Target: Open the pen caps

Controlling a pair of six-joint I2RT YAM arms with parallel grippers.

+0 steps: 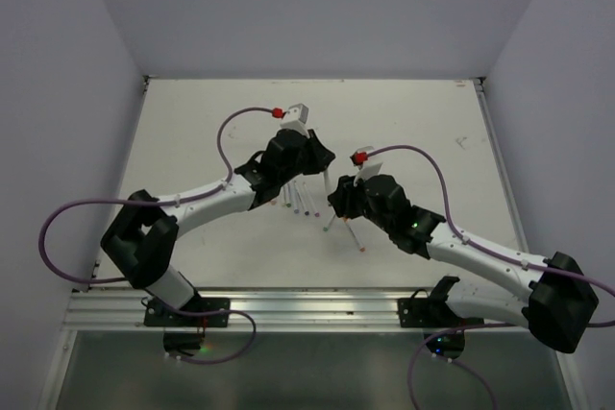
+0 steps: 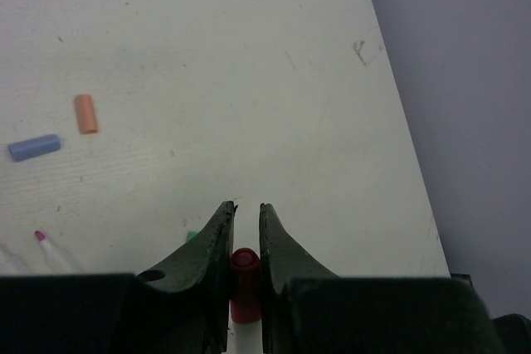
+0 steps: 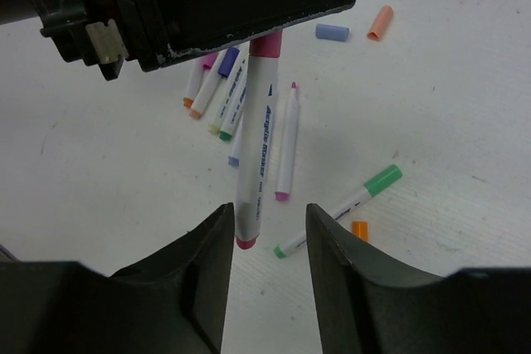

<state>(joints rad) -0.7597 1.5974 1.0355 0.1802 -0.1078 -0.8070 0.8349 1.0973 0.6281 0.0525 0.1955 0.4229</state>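
Clamped by its red pen cap (image 2: 244, 264) in the closed left gripper (image 2: 246, 213), hanging mid-air, light, stiff, slick; probably best taken low on the white barrel (image 3: 257, 147), between the parted jaws of the empty right gripper (image 3: 267, 221)

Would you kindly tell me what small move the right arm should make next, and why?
Probably close the right gripper on the marker barrel. Its jaws stand open on either side of the barrel's lower end, while the left gripper is shut on the red cap at the top. With both ends held, the cap could then be pulled off.
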